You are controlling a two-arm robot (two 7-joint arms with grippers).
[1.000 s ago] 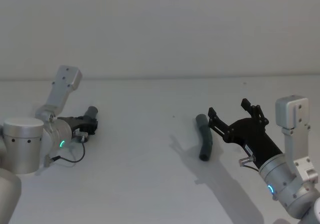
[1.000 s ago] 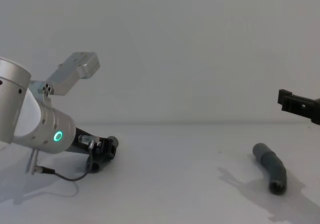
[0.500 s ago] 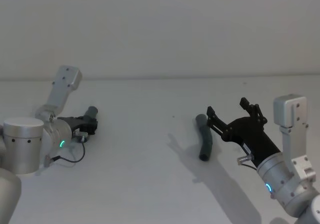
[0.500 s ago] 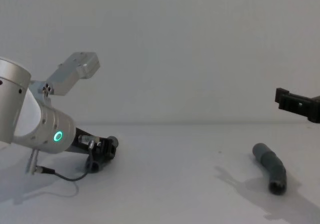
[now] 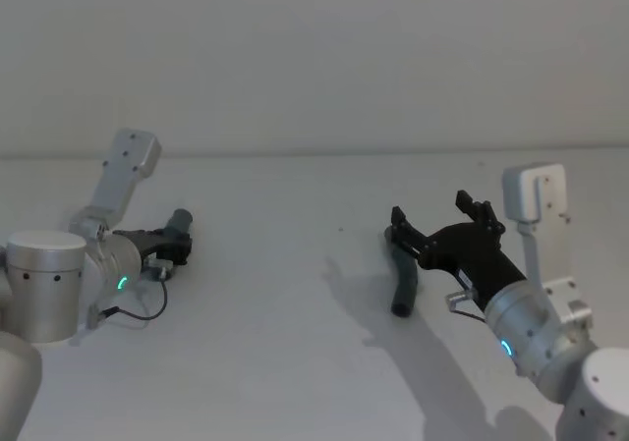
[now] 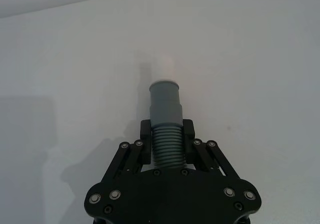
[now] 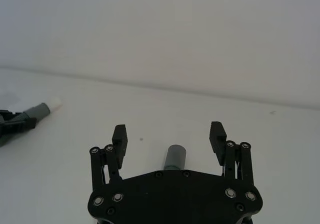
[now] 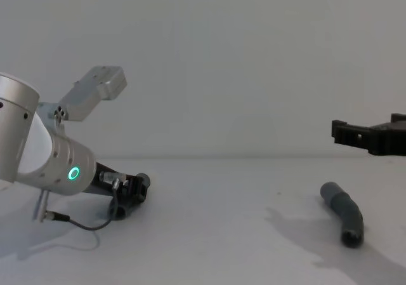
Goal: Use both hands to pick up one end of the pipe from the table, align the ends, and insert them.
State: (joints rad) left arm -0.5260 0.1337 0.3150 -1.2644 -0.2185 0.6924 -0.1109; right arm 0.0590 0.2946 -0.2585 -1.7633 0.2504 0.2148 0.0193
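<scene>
Near the matte white table's [image 5: 295, 353] left edge, the black left gripper [image 6: 166, 134] clenched the ribbed grey tube [image 6: 165, 102]. Toward the right edge, the black right gripper [image 7: 169, 130] hung spread over the smooth bent grey tube [image 5: 405, 282] lying there. That tube was probably light, stiff and slick, best gripped mid-body.

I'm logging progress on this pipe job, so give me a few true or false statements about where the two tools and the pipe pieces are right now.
1. The left tool is shut on the ribbed pipe piece. True.
2. The right tool is open above the smooth pipe piece, which lies on the table. True.
3. The two pieces are joined. False: they are far apart, one at each side of the table.
4. The grey tip is hidden inside the left tool. False: it sticks out well past the tool's fingers.
</scene>
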